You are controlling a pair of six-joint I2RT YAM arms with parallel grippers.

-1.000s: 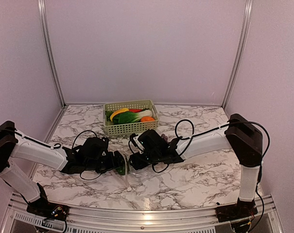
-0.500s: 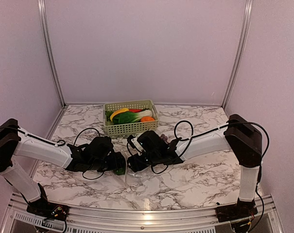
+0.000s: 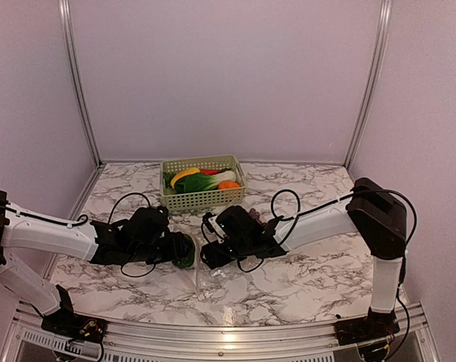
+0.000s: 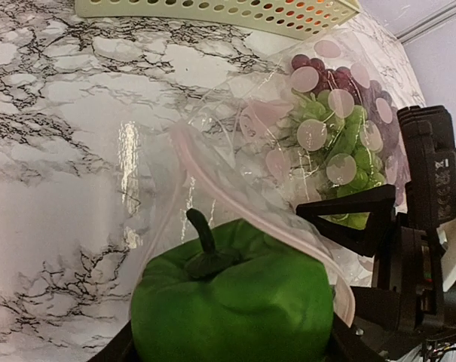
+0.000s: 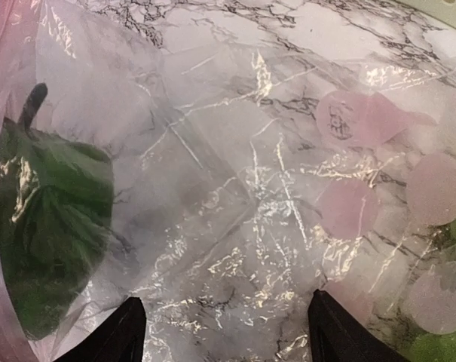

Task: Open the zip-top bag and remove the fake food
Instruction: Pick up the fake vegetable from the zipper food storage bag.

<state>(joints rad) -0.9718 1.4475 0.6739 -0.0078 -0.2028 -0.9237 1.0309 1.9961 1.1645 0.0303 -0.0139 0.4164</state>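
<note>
Pepper [image 4: 235,305] at zip-top bag [image 4: 239,124] mouth, txt [image 4: 439,170] illegible

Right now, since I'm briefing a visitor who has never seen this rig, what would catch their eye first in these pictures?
A big green bell pepper fills the bottom of the left wrist view, right by the zip strip of the zip-top bag. Deeper in the bag lies a bunch of purple and green grapes, and at the back of the table stands a pale green basket of bright fake food.
</note>
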